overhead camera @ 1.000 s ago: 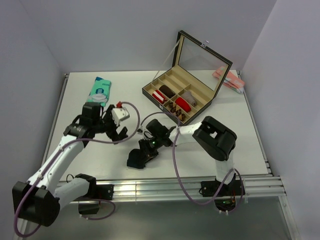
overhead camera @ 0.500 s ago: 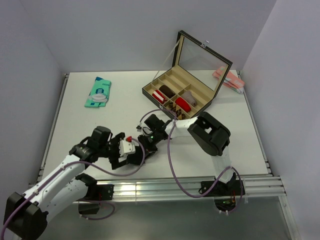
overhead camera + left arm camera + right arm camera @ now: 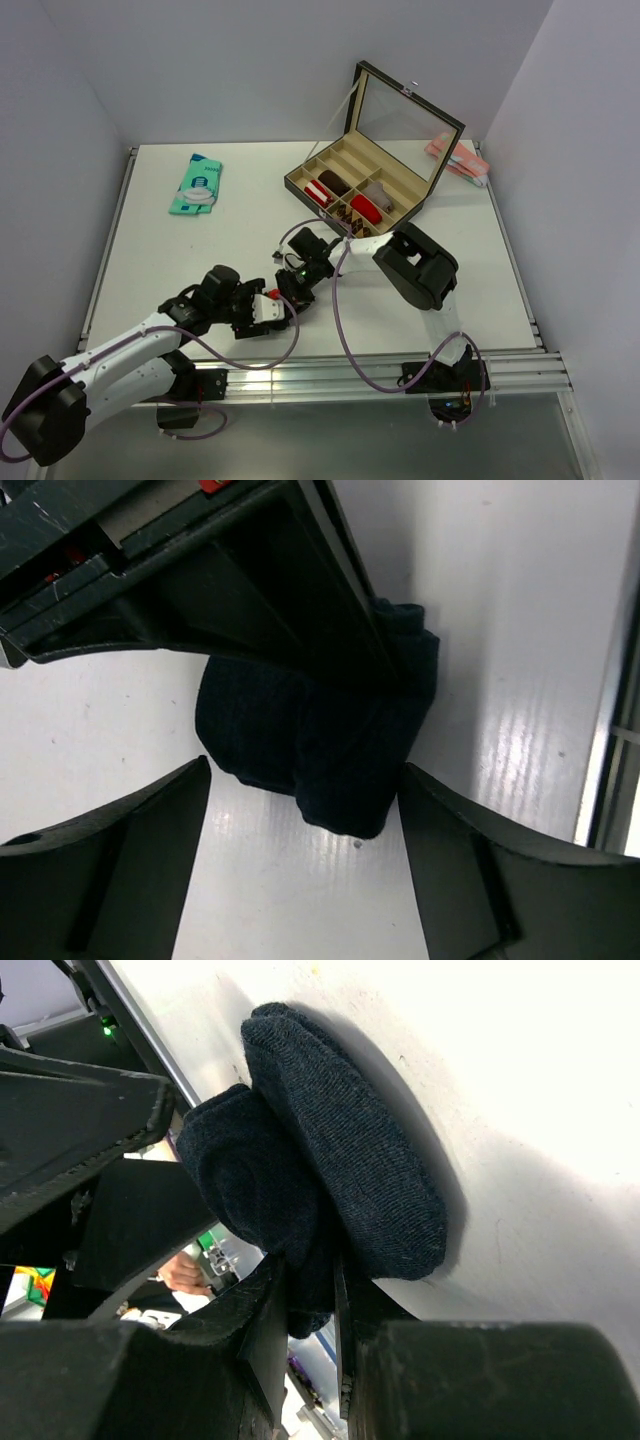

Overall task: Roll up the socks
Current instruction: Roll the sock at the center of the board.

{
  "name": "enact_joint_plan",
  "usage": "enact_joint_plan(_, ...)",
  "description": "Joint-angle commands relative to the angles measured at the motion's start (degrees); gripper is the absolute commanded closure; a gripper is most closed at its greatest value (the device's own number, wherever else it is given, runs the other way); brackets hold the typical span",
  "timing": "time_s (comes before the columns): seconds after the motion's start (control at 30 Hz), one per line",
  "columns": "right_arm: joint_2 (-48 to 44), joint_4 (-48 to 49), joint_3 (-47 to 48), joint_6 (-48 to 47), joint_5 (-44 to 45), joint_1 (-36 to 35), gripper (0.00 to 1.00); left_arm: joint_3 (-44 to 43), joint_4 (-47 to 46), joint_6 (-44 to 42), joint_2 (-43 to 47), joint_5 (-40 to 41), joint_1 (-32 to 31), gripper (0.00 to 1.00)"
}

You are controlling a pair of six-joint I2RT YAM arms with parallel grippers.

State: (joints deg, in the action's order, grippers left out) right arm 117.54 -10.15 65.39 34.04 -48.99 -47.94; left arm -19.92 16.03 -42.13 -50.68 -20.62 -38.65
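Fingers of the left gripper [image 3: 300, 815] stood wide, 1 on each side of the navy sock [image 3: 310, 730], which lay bunched on the white surface [image 3: 180, 250] near its front edge. The right gripper [image 3: 312, 1300] had its fingers pinched on a fold of it. Farther back sat the open compartment box [image 3: 350, 158].

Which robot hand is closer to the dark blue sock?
Right. The right gripper pinches the dark navy fabric sock; the left gripper straddles it with open jaws.

Navy sock [image 3: 320, 750], white table [image 3: 200, 240], teal printed packet [image 3: 196, 185], black box [image 3: 352, 158] with tan lining, red rolls [image 3: 364, 208].
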Motion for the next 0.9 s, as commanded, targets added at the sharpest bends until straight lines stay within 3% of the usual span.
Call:
enact_joint_plan(0.0, 2.61, -4.26, -0.52, -1.79, 9.26, 0.57, 1.0, -0.03, -7.15, 1.88, -1.53, 2.08, -0.81, 0.21)
enact_joint_plan(0.33, 2.87, -4.79, -0.17, -2.31, 9.53, 1.01, 1.0, -0.11, -3.47, -0.14, 0.49, -1.96, -3.35, 0.29)
enact_joint_plan(0.67, 3.23, -5.14, 0.53, -2.58, 9.18, 1.19, 1.0, -0.03, -3.64, -0.59, -3.37, -1.09, -7.4, 0.34)
enact_joint_plan(0.87, 2.61, -4.62, -0.08, -2.75, 9.0, 1.19, 1.0, -1.17, -4.6, 0.56, -7.06, -0.21, -8.1, 0.44)
